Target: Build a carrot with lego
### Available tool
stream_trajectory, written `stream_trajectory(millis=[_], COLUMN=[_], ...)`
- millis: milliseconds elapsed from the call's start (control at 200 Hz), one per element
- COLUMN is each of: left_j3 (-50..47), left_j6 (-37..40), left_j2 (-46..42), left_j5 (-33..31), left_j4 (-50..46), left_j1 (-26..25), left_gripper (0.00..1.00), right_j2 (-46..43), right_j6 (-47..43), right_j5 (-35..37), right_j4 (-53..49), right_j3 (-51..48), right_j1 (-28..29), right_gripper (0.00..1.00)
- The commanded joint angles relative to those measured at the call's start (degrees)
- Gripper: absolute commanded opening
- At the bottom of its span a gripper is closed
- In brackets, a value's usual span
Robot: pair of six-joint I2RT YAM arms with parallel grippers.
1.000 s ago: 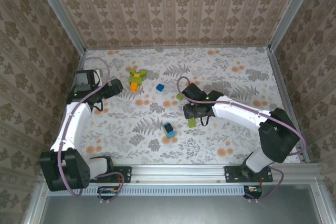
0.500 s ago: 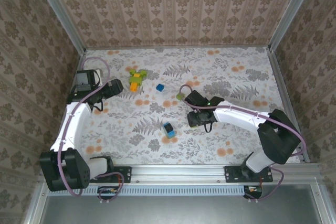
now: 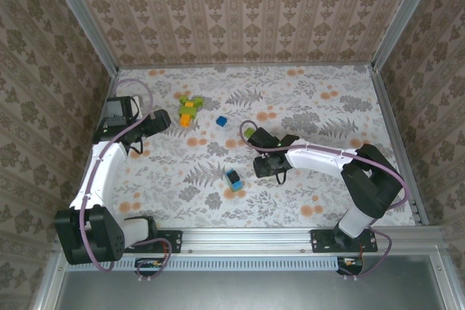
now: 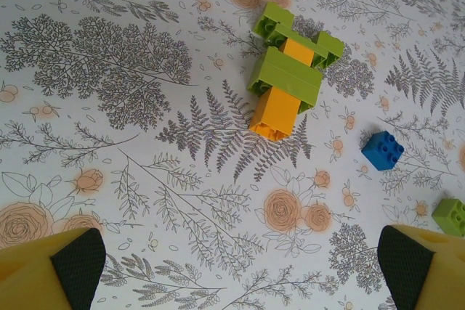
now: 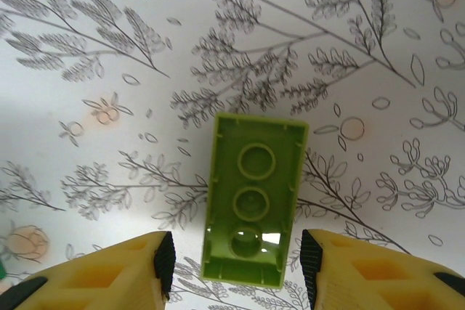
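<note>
Between the fingers of the right gripper (image 5: 236,260), narrowly open, lies a light green brick (image 5: 251,197), underside up, with a small gap on each side. Ahead of the left gripper (image 4: 240,258), spread wide, sits the green-and-orange lego cluster (image 4: 290,81).

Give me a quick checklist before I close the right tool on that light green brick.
1. The light green brick sits between the fingers of the right tool: ok.
2. Pads touching the brick: not ok, a gap shows on each side.
3. Studs facing up: not ok, the hollow underside faces the wrist camera.
4. The left tool is open and empty: ok.
5. The green-and-orange assembly lies apart from both arms: ok.
6. Brick lying flat on the table: cannot tell.
</note>
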Motion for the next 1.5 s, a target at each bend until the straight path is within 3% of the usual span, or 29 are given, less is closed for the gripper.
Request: stream_trajectory(millis=[0, 1015, 1495], left_j3=[0.7, 0.8, 0.9], left_j6=[1.3, 1.2, 1.3], left_j2=[0.3, 0.2, 0.3], left_j5=[-0.5, -0.4, -0.4], left_j4=[-0.7, -0.7, -0.6], left_j1=[-0.4, -0.4, -0.4], left_gripper=[1.0, 1.0, 1.0], right_j2=[0.4, 4.0, 6.7], right_j6=[0.5, 0.3, -0.1], right_j5=[-0.6, 1.9, 2.0], right_j4=[0.3, -0.4, 0.4], right_j3=[2.3, 2.7, 2.5], right_j1=[0.5, 0.2, -0.6], right_gripper=[0.51, 0.51, 0.55])
